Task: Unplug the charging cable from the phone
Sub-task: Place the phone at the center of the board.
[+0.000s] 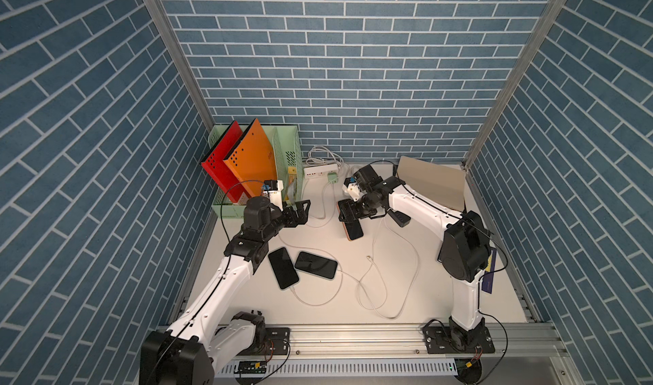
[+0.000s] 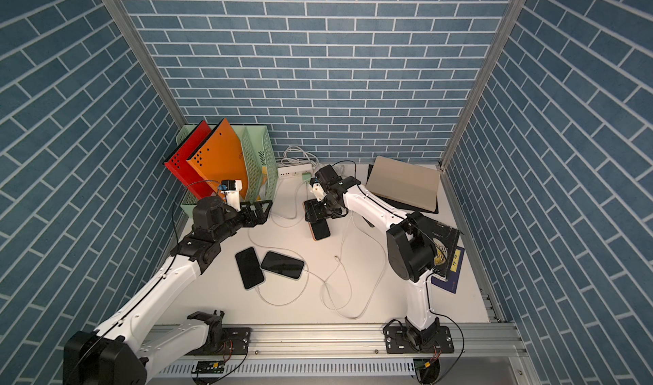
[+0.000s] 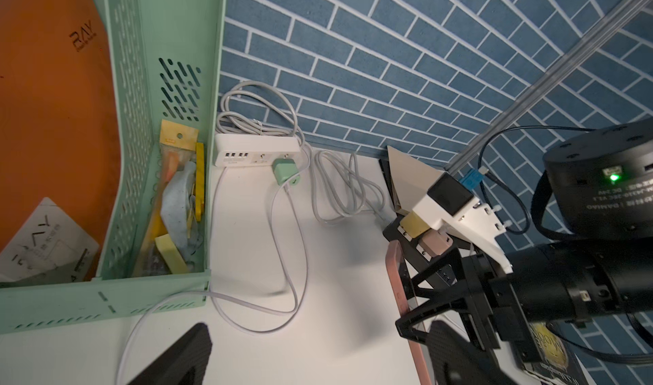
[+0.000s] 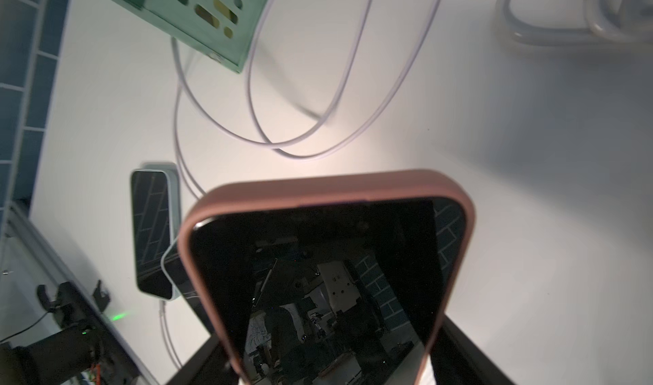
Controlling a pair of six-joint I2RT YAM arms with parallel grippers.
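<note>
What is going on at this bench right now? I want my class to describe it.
The right pincer grips a pink-cased phone and holds it at a tilt over the white table. No cable shows at the phone's visible end, and a loose cable plug lies on the table nearby. The left pincer is open and empty, beside the green file rack. A dark phone and a second dark phone lie flat, each apparently with a cable attached.

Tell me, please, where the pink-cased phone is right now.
In both top views the pink-cased phone is held mid-table in the right hand, right of the green file rack.
</note>
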